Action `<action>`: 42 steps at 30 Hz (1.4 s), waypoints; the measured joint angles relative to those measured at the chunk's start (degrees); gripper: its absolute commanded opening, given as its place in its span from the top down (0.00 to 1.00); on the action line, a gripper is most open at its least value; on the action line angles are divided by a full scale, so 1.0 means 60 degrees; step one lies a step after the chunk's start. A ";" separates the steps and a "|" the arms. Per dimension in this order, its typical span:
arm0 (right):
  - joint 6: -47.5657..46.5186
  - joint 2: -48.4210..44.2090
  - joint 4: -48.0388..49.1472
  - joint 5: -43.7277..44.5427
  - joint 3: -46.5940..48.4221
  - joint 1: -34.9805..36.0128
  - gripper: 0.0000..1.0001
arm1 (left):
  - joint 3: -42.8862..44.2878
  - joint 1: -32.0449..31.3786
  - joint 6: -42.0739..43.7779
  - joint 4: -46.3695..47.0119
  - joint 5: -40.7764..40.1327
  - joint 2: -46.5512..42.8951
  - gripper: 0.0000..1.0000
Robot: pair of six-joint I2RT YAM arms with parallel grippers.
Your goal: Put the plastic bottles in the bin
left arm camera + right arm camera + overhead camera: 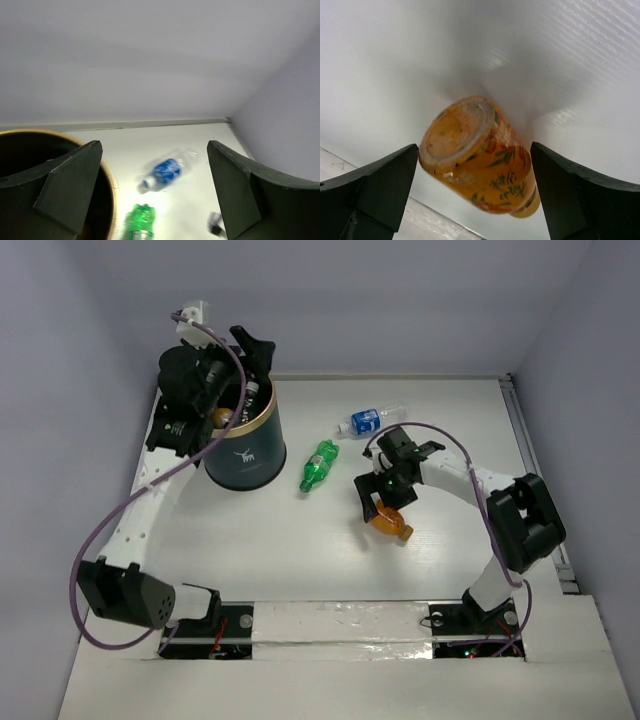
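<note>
The teal bin (245, 450) stands at the back left; its gold rim (112, 185) shows in the left wrist view. An orange bottle (222, 417) lies inside it. My left gripper (243, 368) hovers over the bin's far rim, open and empty (155, 200). A green bottle (319, 465) (139, 222) and a clear blue-labelled bottle (368, 421) (167, 171) lie on the table right of the bin. My right gripper (386, 502) is open, its jaws on either side of an orange-filled bottle (392, 522) (480, 155) that lies on the table.
The white table (300, 560) has walls at the back and sides. A metal rail (535, 470) runs along the right edge. A taped strip (340, 625) crosses the front between the arm bases.
</note>
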 measured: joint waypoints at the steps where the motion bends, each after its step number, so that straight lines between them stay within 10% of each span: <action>1: 0.0004 -0.0102 -0.0076 0.0015 -0.0007 0.0000 0.00 | 0.0000 -0.0339 0.0044 -0.0040 0.0007 -0.0215 0.16; 6: 0.0076 -0.0346 -0.0291 0.0211 -0.0007 0.0000 0.05 | -0.0091 -0.0947 0.0102 -0.0171 0.0007 -0.1104 0.17; 13: 0.0273 -0.0211 -0.0288 0.0288 -0.0011 0.0000 0.43 | -0.0623 -0.1690 0.0055 -0.0947 0.0026 -0.1767 0.25; 19: 0.0623 -0.0525 -0.0317 0.0131 0.0313 0.0000 0.44 | -0.1537 -0.2739 -0.0011 -0.1854 0.0018 -0.2371 0.39; 32: 0.3071 -0.0586 0.2386 -0.0838 0.7934 0.0204 0.44 | -0.3781 -0.2998 -0.1075 -0.4160 -0.1570 -0.5166 0.78; 42: 0.7195 0.4022 0.6135 -0.0339 1.2411 0.1013 0.44 | -0.5373 -0.2998 -0.2295 -0.5264 -0.1953 -0.6532 0.82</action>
